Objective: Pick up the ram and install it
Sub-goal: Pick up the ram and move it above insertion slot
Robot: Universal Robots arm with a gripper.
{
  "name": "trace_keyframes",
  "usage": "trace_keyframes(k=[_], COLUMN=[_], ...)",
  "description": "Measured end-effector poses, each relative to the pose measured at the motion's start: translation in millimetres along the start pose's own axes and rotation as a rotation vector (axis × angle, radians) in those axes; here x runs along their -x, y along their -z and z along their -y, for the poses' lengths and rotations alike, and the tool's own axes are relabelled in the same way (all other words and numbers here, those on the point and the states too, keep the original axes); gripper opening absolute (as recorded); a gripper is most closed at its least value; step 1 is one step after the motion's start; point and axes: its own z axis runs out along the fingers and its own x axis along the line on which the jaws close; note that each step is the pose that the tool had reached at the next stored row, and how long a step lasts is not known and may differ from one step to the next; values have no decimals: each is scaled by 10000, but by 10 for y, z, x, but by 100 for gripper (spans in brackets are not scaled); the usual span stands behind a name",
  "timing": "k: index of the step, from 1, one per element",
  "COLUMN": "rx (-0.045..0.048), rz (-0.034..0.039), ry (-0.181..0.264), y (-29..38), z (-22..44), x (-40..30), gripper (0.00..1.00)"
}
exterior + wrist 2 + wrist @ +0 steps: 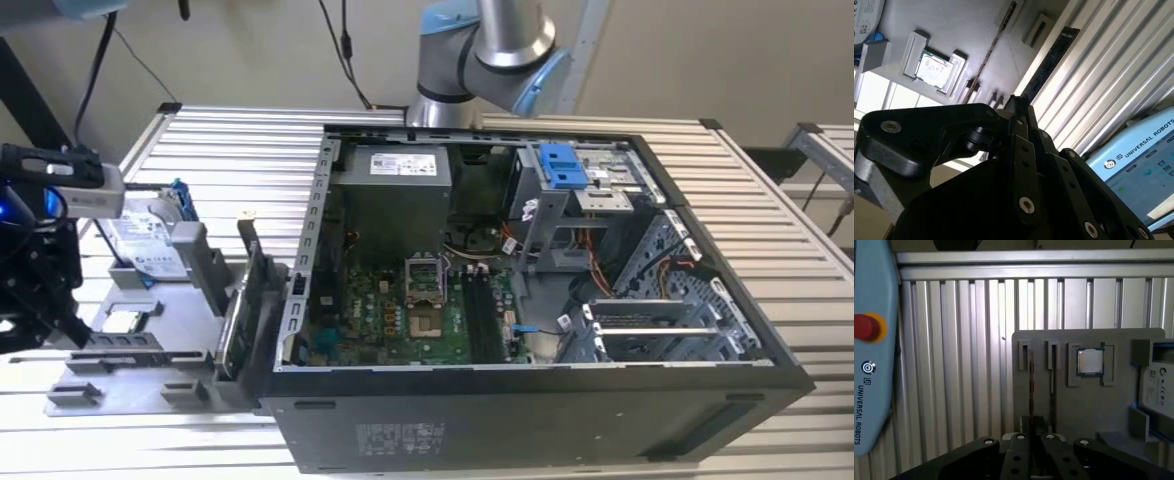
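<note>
The ram (1030,385) hangs on edge above a slot of a gray holder (1114,410), the slot nearest the holder's edge and the bare slats of the table (954,365). The first wrist view shows it edge-on as a thin line. In the second wrist view its dark face (1054,57) shows. The gripper (1034,424) sits at the ram's near end, jaws close together and pinching the stick between them.

Just beside the ram, a second stick (1053,375) runs parallel in the neighbouring slot. Past that, a square silver chip (1090,361) lies in a recess, and a hard drive (1156,385) in a blue frame sits at the holder's far side. A blue pendant (874,340) lies on the table, well apart from the ram, on the side away from the chip.

In the exterior view the gripper is at the far left edge of the frame, above the holder in the lower left. An open computer case (534,420) fills the middle and right, and the arm (494,40) rises at the upper middle behind it.
</note>
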Motion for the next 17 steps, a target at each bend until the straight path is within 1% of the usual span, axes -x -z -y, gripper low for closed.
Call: trace_keyframes(k=[5,14,17], rx=[1,1,0], rz=[-1,-1,-7], ry=[0,1,0], y=[35,164,191], z=[1,7,7], x=[0,0,0], gripper=[14,14,14])
